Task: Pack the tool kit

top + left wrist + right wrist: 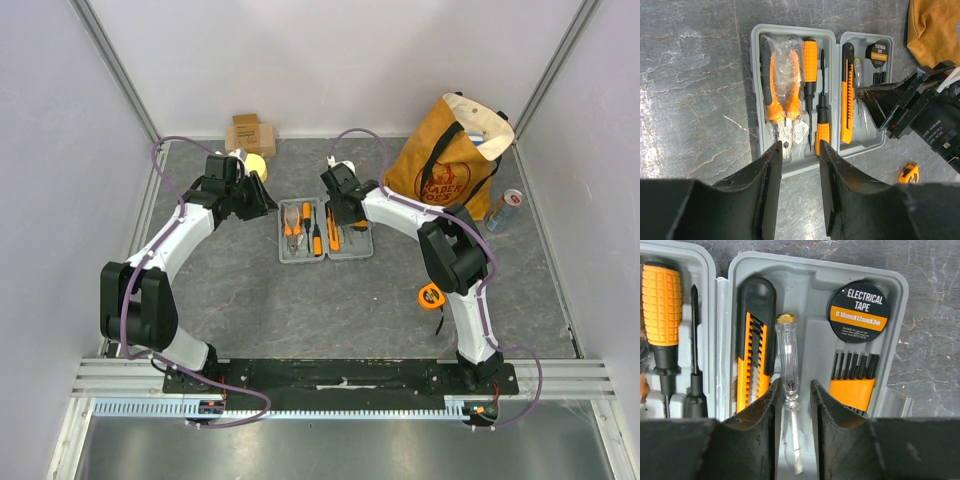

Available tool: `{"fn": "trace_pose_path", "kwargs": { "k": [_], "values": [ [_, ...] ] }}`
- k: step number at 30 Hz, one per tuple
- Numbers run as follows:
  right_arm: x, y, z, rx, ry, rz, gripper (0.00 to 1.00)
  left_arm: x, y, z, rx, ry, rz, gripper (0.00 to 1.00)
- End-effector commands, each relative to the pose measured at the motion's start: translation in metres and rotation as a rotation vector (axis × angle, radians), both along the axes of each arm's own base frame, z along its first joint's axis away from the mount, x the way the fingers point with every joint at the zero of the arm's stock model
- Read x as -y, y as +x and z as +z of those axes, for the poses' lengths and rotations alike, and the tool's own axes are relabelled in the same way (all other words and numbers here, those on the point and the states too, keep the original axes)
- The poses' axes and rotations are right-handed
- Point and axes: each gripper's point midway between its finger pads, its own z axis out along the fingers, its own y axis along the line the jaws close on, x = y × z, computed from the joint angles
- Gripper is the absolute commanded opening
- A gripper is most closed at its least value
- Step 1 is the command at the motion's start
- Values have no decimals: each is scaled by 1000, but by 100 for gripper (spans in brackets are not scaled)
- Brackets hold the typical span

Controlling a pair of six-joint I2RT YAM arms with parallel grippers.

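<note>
While the flat grey plastic case [325, 232] lies open, left fingers [767, 185] hover apart off its 10 o'clock edge; right fingers [760, 425], apart, straddle its clear screwdriver [788, 355].

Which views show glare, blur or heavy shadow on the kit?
Top external: even light, no hard shadows, tool kit sharp but small. Left wrist: glare on the plastic bag around the pliers; left hand dark, little detail. Right wrist: electrical tape label crisp; right hand nearly a silhouette.

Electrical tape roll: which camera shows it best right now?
Right wrist: the tape roll sits large in the case, label readable. Left wrist shows it small at the case's far corner; the top camera barely resolves it.
</note>
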Motion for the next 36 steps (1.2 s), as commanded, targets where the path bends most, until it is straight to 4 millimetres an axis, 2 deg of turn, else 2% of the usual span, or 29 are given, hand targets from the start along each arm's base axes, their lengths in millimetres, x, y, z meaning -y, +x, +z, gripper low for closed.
{"fn": "trace_pose_path", "kwargs": {
  "k": [1, 3, 6, 11, 15, 25, 36],
  "values": [
    [-1, 8, 21, 37, 14, -50, 38, 2, 0, 4, 8, -25, -4, 41],
    [-2, 9, 29, 52, 27, -55, 42, 3, -1, 5, 9, -27, -7, 41],
    [-5, 11, 42, 73, 53, -55, 42, 3, -1, 7, 13, -30, -5, 41],
    [-6, 9, 43, 71, 60, -43, 25, 2, -2, 6, 11, -31, -4, 41],
    [-8, 4, 30, 37, 56, -25, 17, 3, -3, 6, 10, -31, -8, 41],
    [-9, -16, 0, -69, 47, 21, 10, 4, -4, 1, -5, -35, -11, 41],
    [9, -50, -62, -255, -44, 11, 4, 5, -8, -4, -23, -44, -17, 40]
  ]
}}
